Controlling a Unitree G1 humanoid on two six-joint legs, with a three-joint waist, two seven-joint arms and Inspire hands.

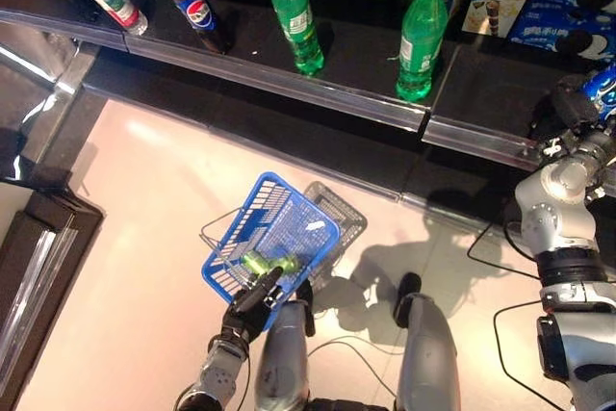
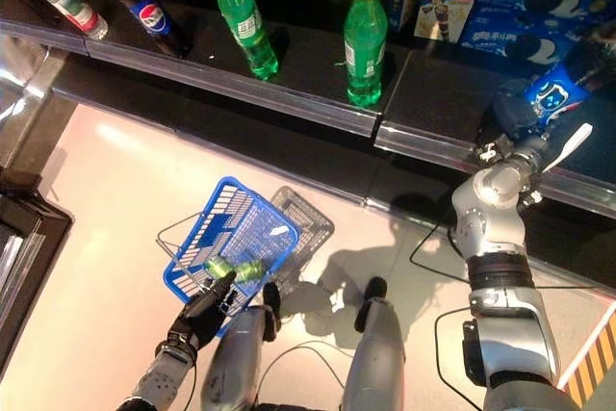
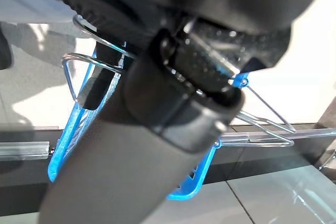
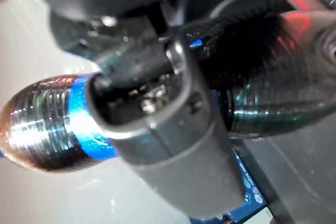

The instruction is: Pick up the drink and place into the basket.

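The shelf [image 1: 289, 79] is running across the far side, with two green bottles [image 1: 422, 31] standing on it, a cola bottle [image 1: 192, 2] further left and cookie boxes [image 2: 520, 7] to the right. Near me above the floor, the blue basket [image 1: 279, 218] is hanging from my left hand [image 1: 252, 303], whose fingers are curling round its wire handle while two green cans are lying inside at the near edge. At the right end of the shelf my right hand [image 2: 515, 127] is clamping on the drink [image 2: 558, 89], a dark bottle with a blue label, fingers wrapping round its body as the right wrist view is showing. So the drink is sitting in my right hand, still up at shelf height and well apart from the basket. I am judging the carry across as the risky part: the bottle is smooth and ribbed, so a loose hold could let it slide out. The basket is also tilting on its handle, so a drop from too high could tip it or bounce off the green cans already inside.
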